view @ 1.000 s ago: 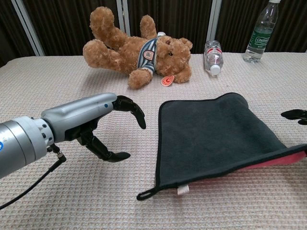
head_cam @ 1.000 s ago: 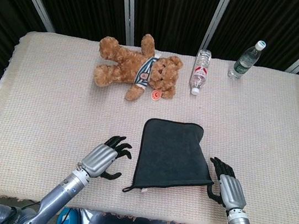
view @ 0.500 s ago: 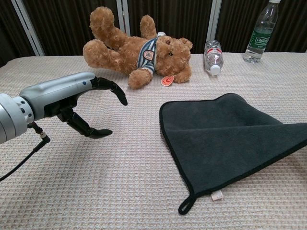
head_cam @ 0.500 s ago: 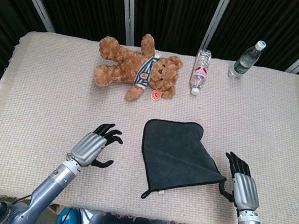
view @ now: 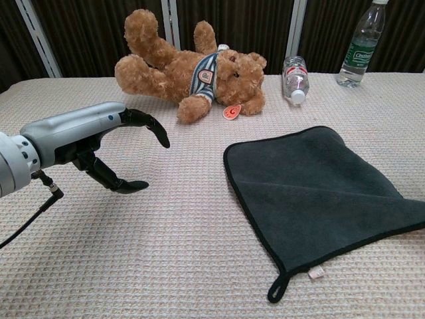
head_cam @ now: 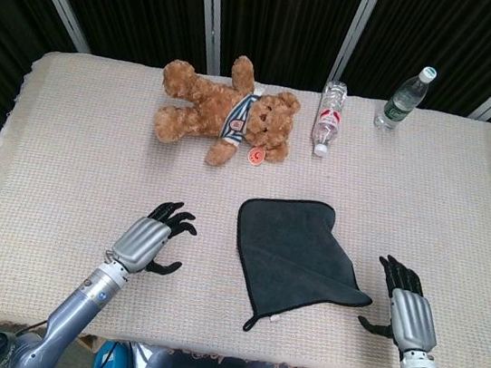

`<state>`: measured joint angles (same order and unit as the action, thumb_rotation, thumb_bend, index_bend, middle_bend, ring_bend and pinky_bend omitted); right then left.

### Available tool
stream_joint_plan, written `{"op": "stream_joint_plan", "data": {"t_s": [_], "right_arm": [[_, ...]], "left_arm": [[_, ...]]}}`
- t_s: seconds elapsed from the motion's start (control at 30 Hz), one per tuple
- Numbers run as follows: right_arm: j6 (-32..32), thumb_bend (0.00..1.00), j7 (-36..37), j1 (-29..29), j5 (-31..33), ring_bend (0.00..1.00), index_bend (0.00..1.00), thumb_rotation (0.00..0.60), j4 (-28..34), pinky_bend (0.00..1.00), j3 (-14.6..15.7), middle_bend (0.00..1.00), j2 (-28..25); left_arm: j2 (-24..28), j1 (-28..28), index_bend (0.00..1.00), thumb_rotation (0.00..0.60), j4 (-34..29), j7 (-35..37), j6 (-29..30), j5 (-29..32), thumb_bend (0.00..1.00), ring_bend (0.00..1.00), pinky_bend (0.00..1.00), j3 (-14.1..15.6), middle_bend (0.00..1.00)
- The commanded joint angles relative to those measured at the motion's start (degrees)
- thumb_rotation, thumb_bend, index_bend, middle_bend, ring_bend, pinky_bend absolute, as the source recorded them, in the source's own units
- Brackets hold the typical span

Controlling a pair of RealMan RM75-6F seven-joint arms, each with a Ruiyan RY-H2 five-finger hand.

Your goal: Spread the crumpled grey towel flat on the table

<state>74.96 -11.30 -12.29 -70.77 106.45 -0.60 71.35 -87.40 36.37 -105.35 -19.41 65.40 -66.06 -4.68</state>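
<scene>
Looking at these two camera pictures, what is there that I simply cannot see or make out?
- Right hand: missing from the chest view, beyond its right edge; only the head view shows it.
- Grey towel: its right corner is cut off by the chest view's edge.
- Upright bottle: cap cut off by the chest view's top edge; label print too small to read.
- Teddy bear: its tag is too small to read.

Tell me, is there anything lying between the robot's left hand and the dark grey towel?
No. In the head view, only bare woven tablecloth separates the left hand from the dark grey towel.
</scene>
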Motion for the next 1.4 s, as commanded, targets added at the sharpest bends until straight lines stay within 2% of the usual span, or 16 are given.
{"op": "stream_joint_plan", "data": {"t_s": [0.03,0.2,0.4,0.67,0.87,1.03,1.4], "right_arm": [[-0.4,0.15,-1.2,-0.4,0.7,0.0,0.0,0.6,0.0,0.0,-0.3,0.0,-0.1],[1.8,0.13,-6.6,0.1,1.0,0.0,0.0,0.6,0.1,0.0,-0.3,0.0,-0.4],[3.4,0.12,-9.4,0.6,1.7,0.0,0.0,0.6,1.3,0.0,-0.9,0.0,-0.2],[5.4,0.12,-8.6,1.4,-0.2,0.0,0.0,0.6,1.9,0.0,-1.4,0.0,-0.3],[5.2,0.12,-7.4,1.7,0.0,0.0,0.0,0.6,1.9,0.0,-1.9,0.0,-0.6],[4.8,0.12,-6.7,1.6,0.4,0.0,0.0,0.6,1.6,0.0,-2.4,0.0,-0.8],[4.0,0.12,-4.7,1.8,2.3,0.0,0.0,0.6,1.0,0.0,-3.7,0.0,-1.6]], "left_arm": [[0.1,-0.2,0.29,0.6,-0.5,-0.3,0.2,-0.3,0.3,0.0,0.0,0.1,0.15],[0.5,-0.4,0.29,0.6,-1.2,-1.3,0.5,-1.0,0.3,0.0,0.0,0.4,0.15],[0.3,-0.2,0.3,0.6,-1.6,-3.9,0.0,-1.3,0.24,0.0,0.0,1.3,0.16],[-2.6,1.1,0.43,0.6,-0.4,-8.8,-0.9,-2.2,0.21,0.0,0.0,1.9,0.18],[-8.0,3.0,0.46,0.6,3.6,-14.0,-1.7,-3.9,0.2,0.0,0.0,2.1,0.21],[-14.1,4.6,0.48,0.6,8.1,-16.3,-2.8,-3.6,0.2,0.01,0.01,1.0,0.23],[-25.4,8.3,0.44,0.6,18.2,-19.7,-5.5,-2.8,0.16,0.01,0.01,-1.4,0.23]]}}
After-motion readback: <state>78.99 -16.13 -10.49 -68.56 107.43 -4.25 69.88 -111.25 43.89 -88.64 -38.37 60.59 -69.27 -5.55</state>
